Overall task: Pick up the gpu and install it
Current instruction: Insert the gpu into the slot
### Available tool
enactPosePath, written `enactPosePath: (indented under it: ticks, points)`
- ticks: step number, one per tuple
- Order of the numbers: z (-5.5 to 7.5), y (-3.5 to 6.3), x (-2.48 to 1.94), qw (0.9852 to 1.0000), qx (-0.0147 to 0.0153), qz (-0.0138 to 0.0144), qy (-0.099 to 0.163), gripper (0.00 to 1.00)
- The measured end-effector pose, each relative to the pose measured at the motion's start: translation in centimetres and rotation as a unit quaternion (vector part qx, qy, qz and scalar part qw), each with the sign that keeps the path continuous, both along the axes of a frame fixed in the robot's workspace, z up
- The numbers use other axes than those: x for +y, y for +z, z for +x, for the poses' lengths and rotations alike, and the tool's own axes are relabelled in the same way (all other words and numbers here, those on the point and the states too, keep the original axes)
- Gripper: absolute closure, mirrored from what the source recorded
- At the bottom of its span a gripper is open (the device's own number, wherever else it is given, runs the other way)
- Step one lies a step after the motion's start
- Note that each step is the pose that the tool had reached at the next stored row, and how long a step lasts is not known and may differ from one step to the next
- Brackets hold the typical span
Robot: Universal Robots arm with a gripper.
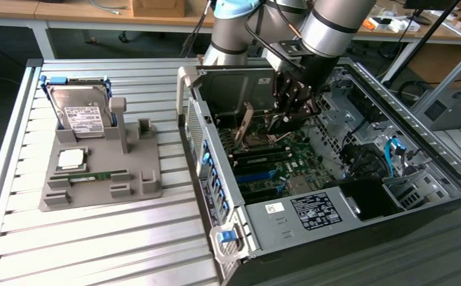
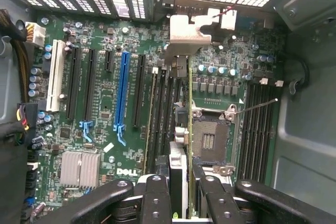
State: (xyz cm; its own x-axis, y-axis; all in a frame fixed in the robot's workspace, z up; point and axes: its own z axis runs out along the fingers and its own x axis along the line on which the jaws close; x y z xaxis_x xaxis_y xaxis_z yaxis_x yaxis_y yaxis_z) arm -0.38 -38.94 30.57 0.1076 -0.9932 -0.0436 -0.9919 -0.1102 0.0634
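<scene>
My gripper (image 1: 296, 112) is down inside the open computer case (image 1: 421, 143), shut on the gpu (image 1: 248, 122). The wrist view looks along the gpu (image 2: 189, 103) edge-on: a thin greenish board running away from my black fingers (image 2: 153, 198), with its silver bracket (image 2: 189, 34) at the far end by the case's rear grille. The card hangs upright over the motherboard (image 2: 105, 108), above the black slots that lie between the blue slot (image 2: 122, 93) and the processor socket (image 2: 209, 139). Whether its lower edge touches a slot I cannot tell.
A grey fixture (image 1: 103, 196) stands on the slatted table at the exterior view's left, with a hard drive (image 1: 83, 116), a processor chip (image 1: 71, 158) and a memory stick (image 1: 91, 177). Case walls close in around the gripper. Cable bundles (image 2: 13, 77) hang beside the board.
</scene>
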Motion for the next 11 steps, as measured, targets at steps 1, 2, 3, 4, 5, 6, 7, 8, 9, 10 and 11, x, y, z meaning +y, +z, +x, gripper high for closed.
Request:
enactPosePath:
  ticks: [1, 2, 3, 4, 5, 6, 7, 8, 9, 10, 11]
  points:
    - [0.0, -0.01, -0.09, 1.0, 0.0, -0.0001, 0.0, 0.73]
    - [0.0, -0.03, -0.2, 1.0, 0.0, -0.0001, 0.0, 0.73]
    - [0.0, -0.04, -0.34, 1.0, 0.0, -0.0001, 0.0, 0.73]
    - [0.0, -0.06, -0.45, 1.0, 0.0, -0.0002, 0.0, 0.73]
    - [0.0, -0.09, -0.56, 1.0, 0.0, -0.0002, 0.0, 0.73]
    - [0.0, -0.11, -0.64, 1.0, 0.0, -0.0002, 0.0, 0.73]
    - [0.0, -0.12, -0.71, 1.0, 0.0, -0.0002, 0.0, 0.73]
    - [0.0, -0.15, -0.85, 1.0, 0.0, -0.0001, 0.0, 0.73]
    - [0.0, -0.18, -1.01, 1.0, 0.0, -0.0001, 0.0, 0.73]
    - [0.0, -0.19, -1.14, 1.0, 0.0, -0.0003, 0.0, 0.73]
    - [0.0, -0.21, -1.28, 1.0, 0.0, -0.0004, 0.0, 0.73]
